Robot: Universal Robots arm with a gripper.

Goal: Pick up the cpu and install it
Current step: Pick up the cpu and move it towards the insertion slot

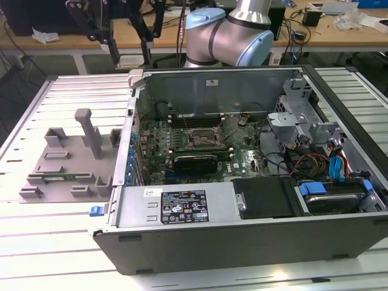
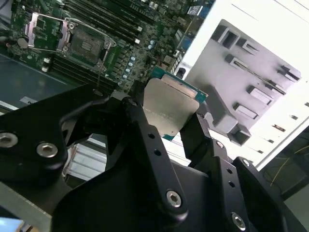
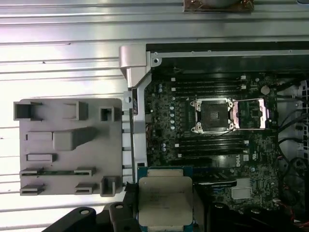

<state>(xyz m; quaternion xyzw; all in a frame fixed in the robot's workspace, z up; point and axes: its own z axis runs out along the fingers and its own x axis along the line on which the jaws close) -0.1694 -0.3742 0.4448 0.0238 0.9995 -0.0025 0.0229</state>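
The open computer case (image 1: pixel 242 245) fills the middle and right of the exterior view, and the grey tray (image 1: pixel 66 163) lies beside it at that frame's centre left. The green motherboard (image 1: pixel 182 145) sits on the floor of the case. The black gripper (image 2: pixel 168 118) is clamped on the cpu (image 2: pixel 171 101), its two fingers pressing on opposite edges. In the first wrist view the cpu (image 3: pixel 165 200) hangs over the case's side wall, between tray and motherboard, well apart from the socket (image 3: pixel 212 115), whose metal frame appears swung open. The chip looks light, thin and stiff, with a slick metal lid and probably a delicate underside, so a hold by the edges, as here, suits it. Its silver lid faces the wrist cameras and its edges run roughly square with the socket's. It is close to square, and I cannot tell its long axis
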